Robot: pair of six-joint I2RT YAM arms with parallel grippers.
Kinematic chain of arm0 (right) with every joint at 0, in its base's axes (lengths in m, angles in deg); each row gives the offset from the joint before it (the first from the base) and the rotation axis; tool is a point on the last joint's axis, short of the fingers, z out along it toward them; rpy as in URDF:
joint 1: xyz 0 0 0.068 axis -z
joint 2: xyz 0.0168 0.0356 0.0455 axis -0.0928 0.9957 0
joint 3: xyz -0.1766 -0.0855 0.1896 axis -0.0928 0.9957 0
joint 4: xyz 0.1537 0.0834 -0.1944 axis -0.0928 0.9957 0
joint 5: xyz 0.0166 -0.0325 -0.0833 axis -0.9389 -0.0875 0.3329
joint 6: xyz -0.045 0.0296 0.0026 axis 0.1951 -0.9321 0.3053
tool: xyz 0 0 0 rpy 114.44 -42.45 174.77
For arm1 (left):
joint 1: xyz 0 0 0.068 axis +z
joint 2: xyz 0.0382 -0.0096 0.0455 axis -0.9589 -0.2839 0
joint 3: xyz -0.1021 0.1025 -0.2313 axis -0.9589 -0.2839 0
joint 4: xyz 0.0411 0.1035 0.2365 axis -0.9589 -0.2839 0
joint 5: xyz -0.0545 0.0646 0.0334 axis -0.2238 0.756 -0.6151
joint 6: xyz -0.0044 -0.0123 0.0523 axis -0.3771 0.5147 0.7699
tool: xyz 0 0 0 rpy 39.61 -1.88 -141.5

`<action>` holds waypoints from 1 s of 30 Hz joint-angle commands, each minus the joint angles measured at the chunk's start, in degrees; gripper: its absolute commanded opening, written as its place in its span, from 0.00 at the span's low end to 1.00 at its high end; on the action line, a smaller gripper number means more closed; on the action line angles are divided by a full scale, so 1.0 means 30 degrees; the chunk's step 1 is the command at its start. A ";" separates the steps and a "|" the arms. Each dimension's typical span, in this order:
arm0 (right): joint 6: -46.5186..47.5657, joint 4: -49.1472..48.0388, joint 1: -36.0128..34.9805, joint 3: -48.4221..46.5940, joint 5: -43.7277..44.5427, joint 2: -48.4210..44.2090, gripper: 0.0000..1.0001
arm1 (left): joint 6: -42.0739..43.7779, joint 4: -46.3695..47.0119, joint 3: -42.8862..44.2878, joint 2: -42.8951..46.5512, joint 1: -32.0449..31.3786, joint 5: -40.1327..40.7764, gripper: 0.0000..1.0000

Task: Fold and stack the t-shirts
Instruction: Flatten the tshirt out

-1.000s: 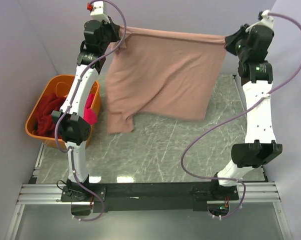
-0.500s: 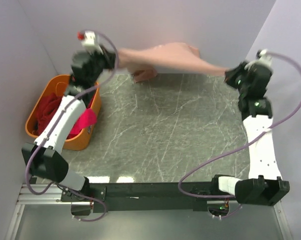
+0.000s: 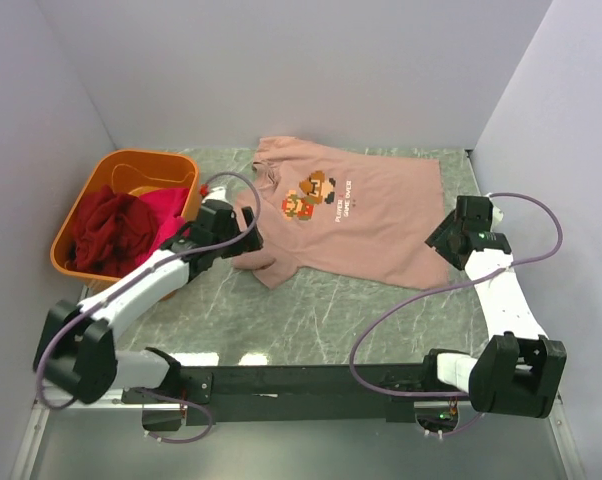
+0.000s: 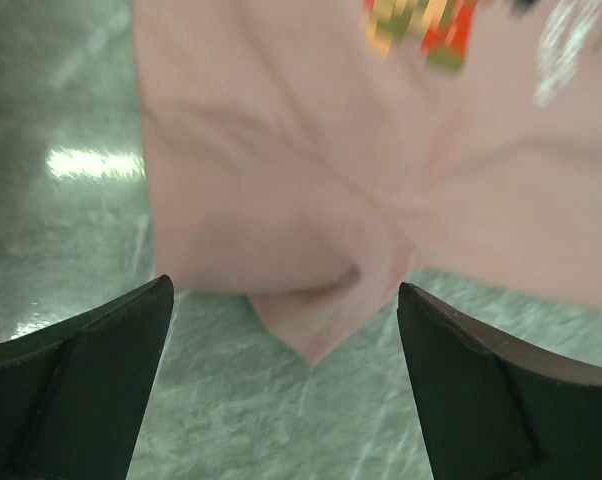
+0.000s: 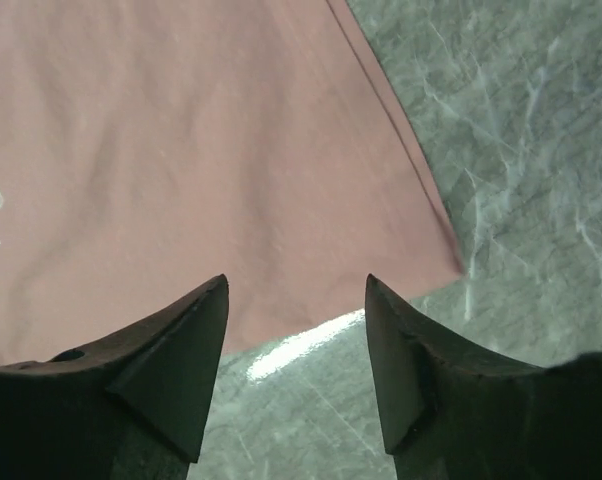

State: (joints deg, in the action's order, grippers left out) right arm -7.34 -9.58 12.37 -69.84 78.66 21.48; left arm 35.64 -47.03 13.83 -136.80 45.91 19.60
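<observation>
The dusty pink t-shirt [image 3: 366, 215] lies spread flat on the marble table, its pixel-figure print [image 3: 309, 193] and text facing up. My left gripper [image 3: 251, 235] hovers low at the shirt's near-left sleeve corner, open, with nothing between its fingers. In the left wrist view the pink cloth [image 4: 281, 170] ends in a point just ahead of that gripper [image 4: 283, 292]. My right gripper [image 3: 441, 238] is open at the shirt's near-right hem corner. In the right wrist view the hem [image 5: 181, 150] lies just beyond that gripper [image 5: 296, 285]. A dark red tee [image 3: 106, 228] and a magenta tee [image 3: 169, 205] sit bunched in the tub.
The orange plastic tub [image 3: 141, 160] stands at the left edge of the table beside the left arm. Grey walls close in the back and both sides. Bare marble [image 3: 331, 310] runs between the shirt and the arm bases.
The pink shirt hung stretched between both raised grippers, then swung forward and down. It now lies flat, both grippers have opened and let go, and both arms have dropped low.
</observation>
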 commanded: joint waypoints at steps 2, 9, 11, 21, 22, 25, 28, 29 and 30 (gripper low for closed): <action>-0.0492 -0.0883 0.0140 -0.0768 0.0414 -0.0924 0.67 | -0.1106 -0.0352 0.0085 0.1570 -0.0001 0.1919 0.99; -0.0697 -0.1384 0.0141 -0.1032 0.0059 -0.0663 0.70 | -0.2628 -0.0648 -0.1232 0.0866 -0.0001 0.0460 0.99; -0.0901 -0.1383 0.0111 -0.0916 0.0584 -0.0574 0.70 | -0.2922 0.0113 -0.2283 0.1128 -0.0001 -0.1116 0.99; -0.0756 -0.1794 0.0111 -0.1059 0.0029 0.0481 0.70 | -0.3336 0.3513 -0.3552 -0.1239 -0.0411 -0.4292 0.75; -0.0814 -0.1823 0.0140 -0.1090 -0.0026 0.0510 0.70 | -0.3218 0.3456 -0.2970 -0.1649 -0.0527 -0.4174 0.73; -0.0756 -0.2202 0.0112 -0.0974 -0.0727 0.0219 0.70 | -0.2632 0.3075 -0.1856 -0.3378 -0.0645 -0.4085 0.61; -0.0989 -0.2174 0.0141 -0.0769 -0.0293 -0.0191 0.70 | -0.2426 0.2171 -0.0772 -0.4931 -0.1112 -0.3532 0.35; -0.1019 -0.2233 0.0141 -0.0652 -0.0262 -0.0424 0.70 | -0.2455 0.1818 -0.0505 -0.5399 -0.1288 -0.3210 0.27; -0.1136 -0.2349 0.0141 -0.0419 -0.0348 -0.0572 0.70 | -0.2629 0.1350 -0.0184 -0.5519 -0.1435 -0.2945 0.09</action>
State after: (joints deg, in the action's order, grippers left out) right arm -10.00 -14.41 12.39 -70.73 77.07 22.48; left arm 26.92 -40.80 9.86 -151.91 43.18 9.20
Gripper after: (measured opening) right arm 0.698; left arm 0.164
